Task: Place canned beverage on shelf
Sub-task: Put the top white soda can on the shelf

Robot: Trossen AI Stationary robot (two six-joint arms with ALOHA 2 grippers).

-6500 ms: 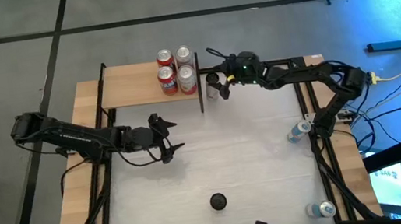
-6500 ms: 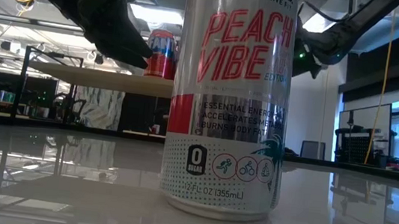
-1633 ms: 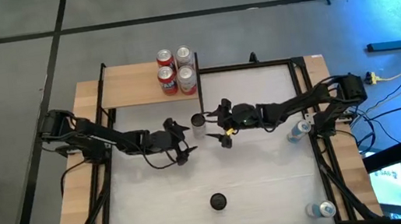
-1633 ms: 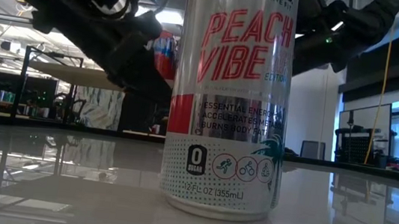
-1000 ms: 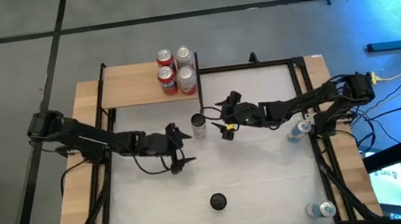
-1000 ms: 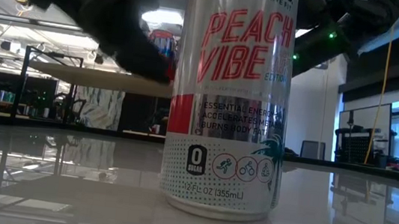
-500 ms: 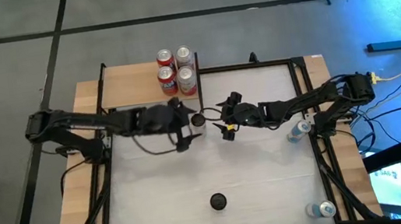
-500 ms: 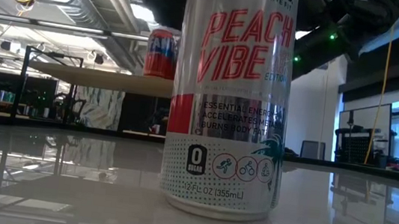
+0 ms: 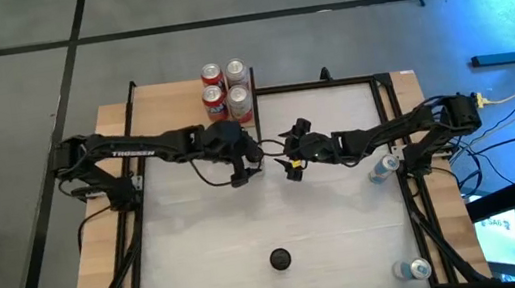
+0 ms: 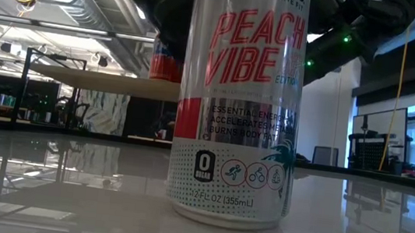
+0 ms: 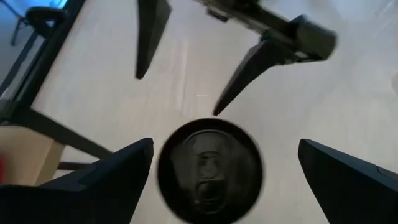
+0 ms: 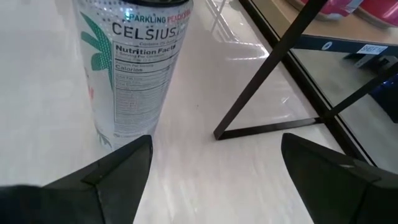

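the left tool (image 9: 251,155) hangs wide open straight over the tall silver celsius can (image 11: 209,169) standing on the white desk (image 9: 277,212) beside the small tan wooden shelf (image 9: 167,111), probably lining up a top-down grab. right tool (image 9: 286,152) sits open nearby, holding nothing.

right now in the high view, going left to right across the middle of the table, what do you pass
left gripper, open above a can that it hides here → right gripper, open → blue can by the table's right edge
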